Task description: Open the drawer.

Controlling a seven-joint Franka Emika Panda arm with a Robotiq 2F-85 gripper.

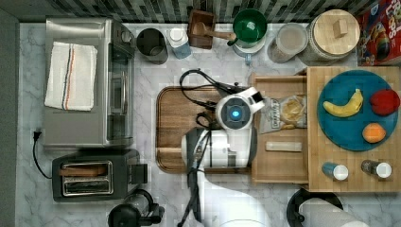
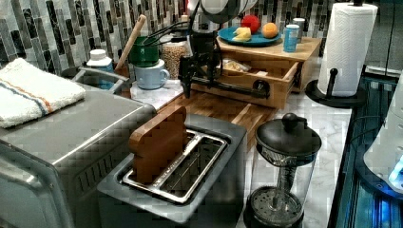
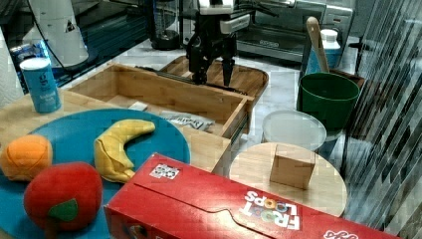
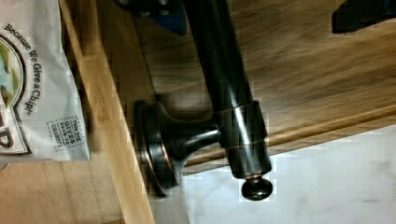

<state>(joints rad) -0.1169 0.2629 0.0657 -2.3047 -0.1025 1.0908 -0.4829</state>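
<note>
Marble counter, pulled-out bamboo drawer (image 1: 279, 161)

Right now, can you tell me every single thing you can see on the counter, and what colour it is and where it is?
drawer: 1, light wood, pulled open, black bar handle
chip bag: 1, pale, inside the drawer
small pale block: 1, inside the drawer
plate: 1, blue, on the wooden top above the drawer
banana, red fruit, orange: 1 each, on the plate
dark tray: 1, brown, beside the drawer front
toaster oven: 1, silver, striped towel on top
toaster: 1, dark
paper towel roll: 1, white
green bowl: 1, at the back
cereal box: 1, red
gripper: 1, black, open, over the handle
</note>
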